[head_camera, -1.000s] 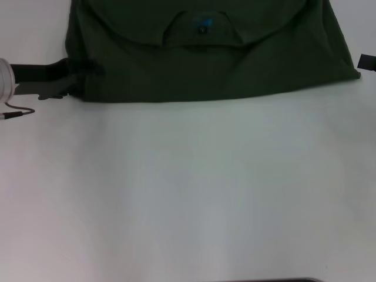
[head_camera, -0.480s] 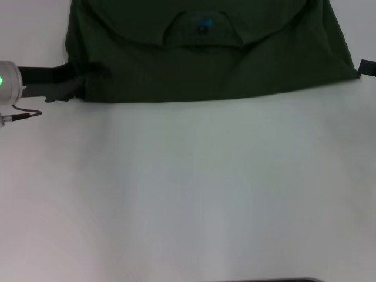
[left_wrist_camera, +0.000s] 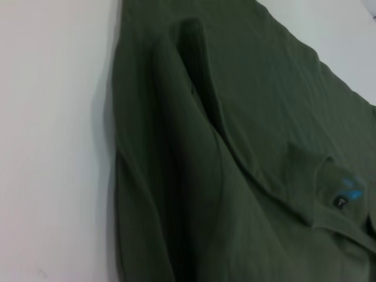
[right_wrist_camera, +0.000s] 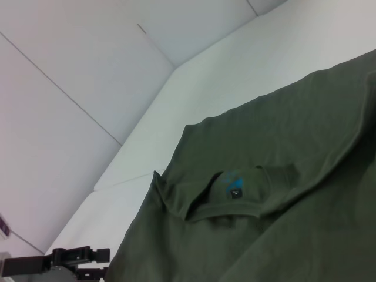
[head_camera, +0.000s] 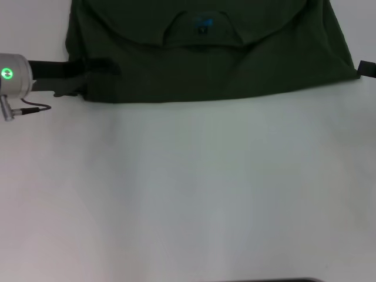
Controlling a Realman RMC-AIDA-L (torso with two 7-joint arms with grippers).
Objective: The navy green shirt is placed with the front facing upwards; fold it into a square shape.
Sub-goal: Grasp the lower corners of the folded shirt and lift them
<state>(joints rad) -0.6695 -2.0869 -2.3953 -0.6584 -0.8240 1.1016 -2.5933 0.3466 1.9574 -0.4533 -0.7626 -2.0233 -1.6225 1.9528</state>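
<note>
I see the navy green shirt (head_camera: 205, 64) lying flat at the far side of the white table, dark olive, already partly folded: a curved layer of cloth lies over its upper part. Its round collar (head_camera: 202, 30) faces up with a small teal label (head_camera: 203, 24) inside. The near edge runs nearly straight.

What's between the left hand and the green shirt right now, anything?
Nothing visible. The left hand is already at the left edge of the dark olive-green cotton T-shirt, on the white table. The right hand sits at its right corner.
</note>
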